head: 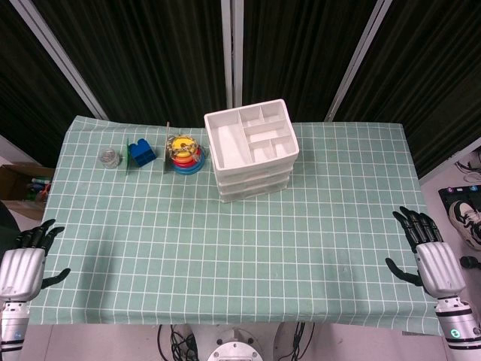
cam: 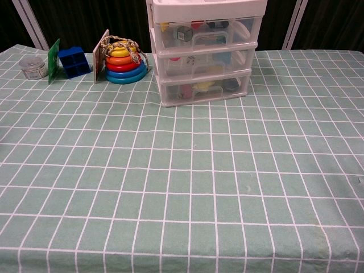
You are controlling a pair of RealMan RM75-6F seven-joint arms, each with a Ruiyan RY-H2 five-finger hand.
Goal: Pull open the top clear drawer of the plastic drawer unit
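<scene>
- The plastic drawer unit (cam: 205,54), white-framed with three stacked clear drawers, stands at the back middle of the worktop (head: 240,248), which wears a green cloth gridded in white.
- Its top clear drawer (cam: 206,33) sits flush and closed, small bits dimly seen inside.
- Left hand (head: 24,265) and right hand (head: 434,259) rest at the near corners, fingers spread, holding nothing.
- A stack of coloured rings (cam: 124,63) stands left of the unit.

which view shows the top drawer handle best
The chest view: the top drawer faces it, handle and closed clear front plain. The head view looks down on the drawer unit, showing only its tray top and front edges.
</scene>
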